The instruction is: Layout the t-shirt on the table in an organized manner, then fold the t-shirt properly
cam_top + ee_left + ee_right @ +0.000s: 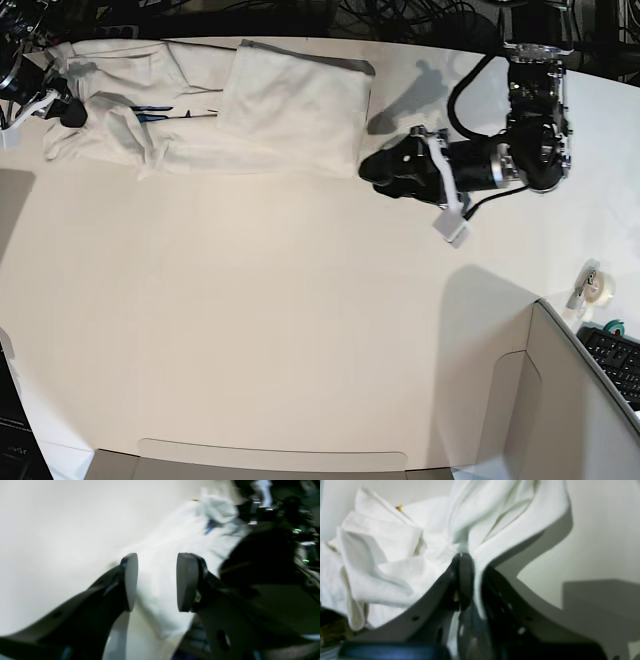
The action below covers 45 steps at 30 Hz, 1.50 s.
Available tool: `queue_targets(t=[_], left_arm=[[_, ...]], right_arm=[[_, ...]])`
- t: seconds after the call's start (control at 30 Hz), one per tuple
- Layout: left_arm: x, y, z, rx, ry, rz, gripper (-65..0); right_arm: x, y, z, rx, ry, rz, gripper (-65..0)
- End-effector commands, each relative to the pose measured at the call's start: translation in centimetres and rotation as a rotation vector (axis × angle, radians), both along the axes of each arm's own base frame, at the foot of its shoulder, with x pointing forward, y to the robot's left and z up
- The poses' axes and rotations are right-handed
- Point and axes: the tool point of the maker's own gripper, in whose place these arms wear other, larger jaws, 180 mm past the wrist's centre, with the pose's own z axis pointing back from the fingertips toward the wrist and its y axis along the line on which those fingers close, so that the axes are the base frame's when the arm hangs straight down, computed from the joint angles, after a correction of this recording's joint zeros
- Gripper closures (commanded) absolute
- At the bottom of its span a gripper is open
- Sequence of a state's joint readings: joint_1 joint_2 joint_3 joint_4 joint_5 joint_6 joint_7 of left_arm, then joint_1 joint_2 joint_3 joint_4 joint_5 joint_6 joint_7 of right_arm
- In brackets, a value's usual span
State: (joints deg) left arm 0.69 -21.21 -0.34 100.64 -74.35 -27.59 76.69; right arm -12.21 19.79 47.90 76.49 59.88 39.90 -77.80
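White t-shirt [200, 110] spread along the counter [250, 320] far edge, right gripper [463, 557] clamped on its cloth, left gripper [156, 580] held apart above the table beside it.

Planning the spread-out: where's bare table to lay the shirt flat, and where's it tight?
Free: the wide middle of the table, between the t-shirt at the far edge and the box panels at the near edge. Crowded: the far strip, with the right gripper pinching cloth and the left gripper at the shirt's other end.
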Motion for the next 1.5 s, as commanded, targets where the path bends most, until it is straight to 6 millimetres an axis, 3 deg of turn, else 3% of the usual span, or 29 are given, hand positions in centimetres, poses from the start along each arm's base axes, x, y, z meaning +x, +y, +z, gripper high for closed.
queue_targets(t=[0.0,0.13,0.4,0.47,0.53,0.7,0.77,1.13,1.27,1.47], left_arm=[[0.2,1.1,0.9,-0.005,-0.028,0.021,-22.8],[-1.3,4.3,-0.6,0.048,0.024,0.088,-22.8],[-5.3,7.7,-5.9,0.245,0.138,0.147,-22.8],[-6.1,8.1,-7.3,0.304,0.148,0.154,-22.8],[-6.5,7.8,-8.5,0.361,0.138,0.137,-22.8],[-7.9,6.4,-10.6,0.44,0.134,0.064,-22.8],[-8.3,5.8,-11.0,0.45,0.136,0.039,-22.8],[-8.6,4.9,-11.2,0.438,0.146,0.024,-22.8],[-8.8,5.3,-11.9,0.439,0.169,0.032,-22.8],[-9.2,5.2,-12.6,0.428,0.199,0.043,-22.8]], right_arm=[[-1.4,-0.5,-1.4,-0.058,0.108,0.032,0.0],[0.4,-0.7,-0.9,-0.082,0.083,0.034,0.0],[4.1,-1.6,1.5,-0.198,0.028,0.053,0.0],[4.8,-0.7,2.4,-0.251,0.008,0.093,0.0],[5.8,0.5,4.5,-0.334,-0.049,0.141,0.0],[7.7,6.0,9.8,-0.526,-0.203,0.317,0.0],[7.5,8.4,10.6,-0.578,-0.228,0.377,0.0],[6.2,21.6,6.9,-0.447,-0.247,0.711,0.0],[5.9,24.8,6.1,-0.469,-0.236,0.778,0.0],[5.9,28.8,6.6,-0.447,-0.311,0.853,0.0]])
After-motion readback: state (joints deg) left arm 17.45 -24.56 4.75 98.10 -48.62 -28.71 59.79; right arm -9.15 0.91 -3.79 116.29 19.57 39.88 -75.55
